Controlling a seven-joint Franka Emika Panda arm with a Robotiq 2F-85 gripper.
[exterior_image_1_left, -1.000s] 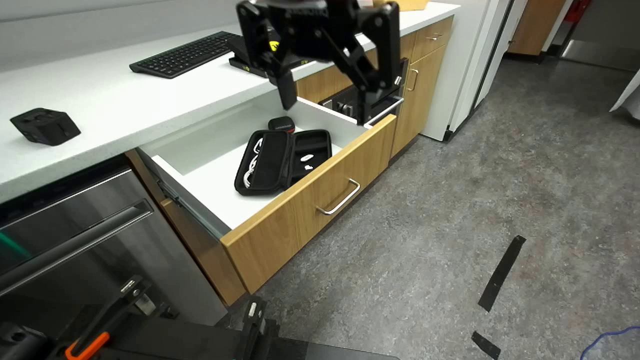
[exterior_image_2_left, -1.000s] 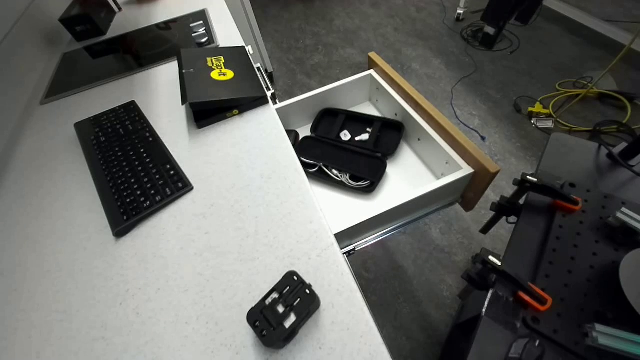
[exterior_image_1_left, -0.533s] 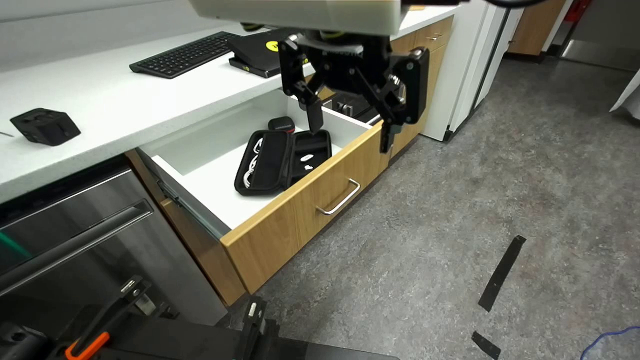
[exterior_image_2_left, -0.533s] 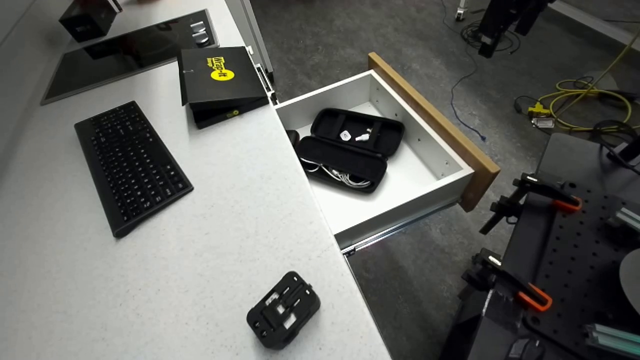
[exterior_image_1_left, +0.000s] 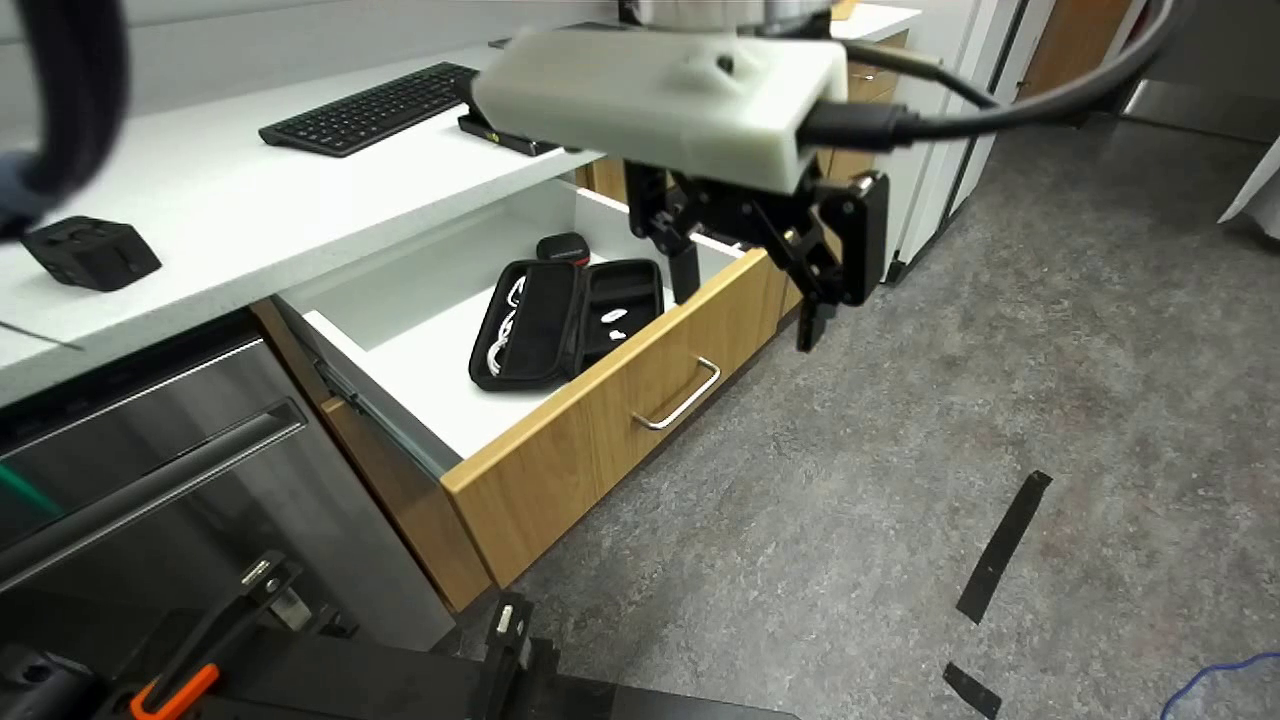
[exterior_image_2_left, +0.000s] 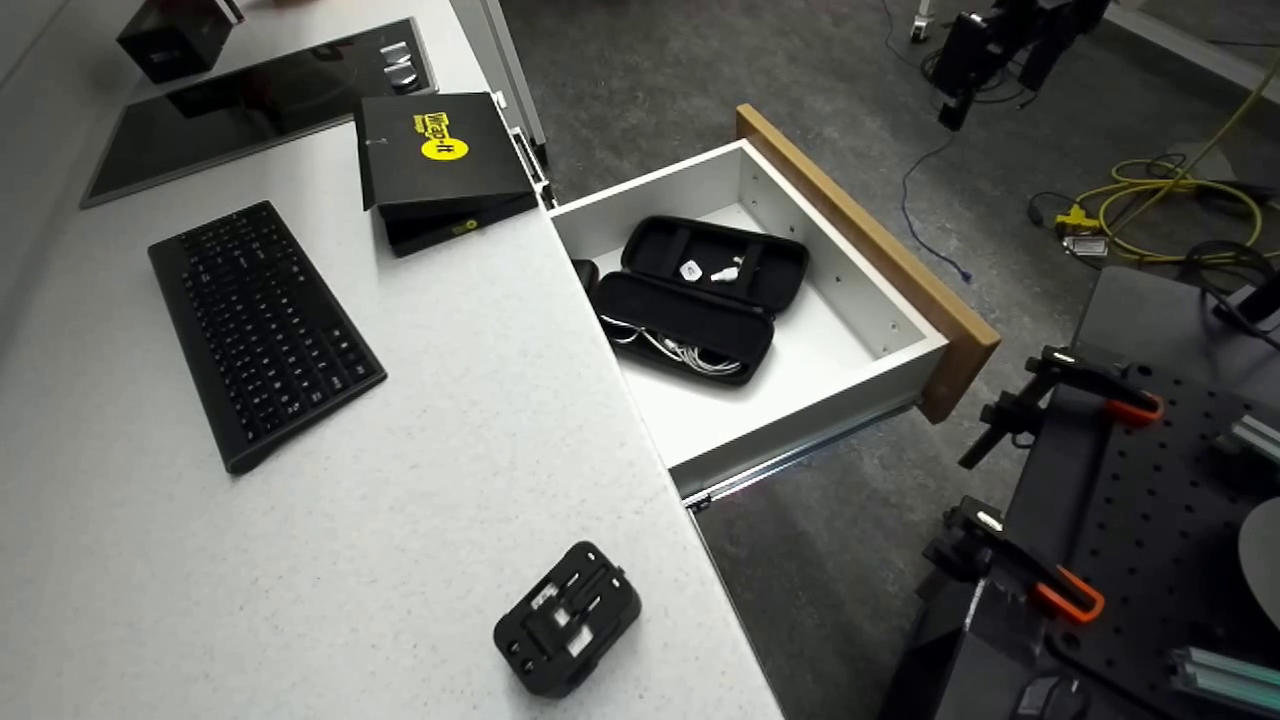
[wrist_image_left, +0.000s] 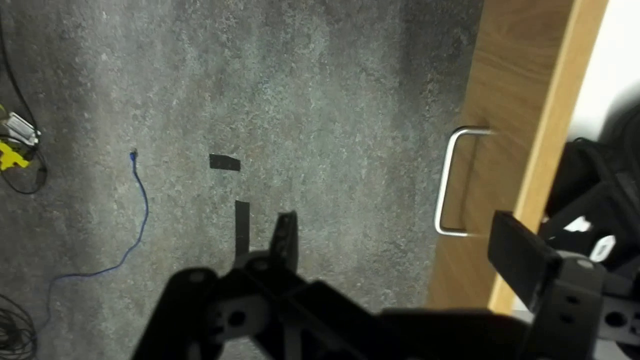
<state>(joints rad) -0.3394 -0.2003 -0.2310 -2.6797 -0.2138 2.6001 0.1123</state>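
Gray floor (exterior_image_1_left: 900, 450) is spreading under the pincer (exterior_image_1_left: 746, 324), jaws hanging way apart, pulled-out drawer (exterior_image_1_left: 590, 440) sitting pretty near it.

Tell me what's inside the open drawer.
The drawer holds an open black case with white cables and small white pieces, plus a small dark item. Whatever may lie beneath them is covered.

The gripper (exterior_image_1_left: 746, 320) is black. The drawer front (exterior_image_1_left: 600, 440) shows tan wood grain, its handle (wrist_image_left: 444, 182) silvery; the case (exterior_image_2_left: 690, 310) is black — its cables (exterior_image_2_left: 690, 354) white. Mottled grey patterns the floor (wrist_image_left: 320, 100), faint flecks the white countertop (exterior_image_2_left: 450, 430). The box (exterior_image_2_left: 440, 178) is black — its printed disc (exterior_image_2_left: 444, 150) yellow.
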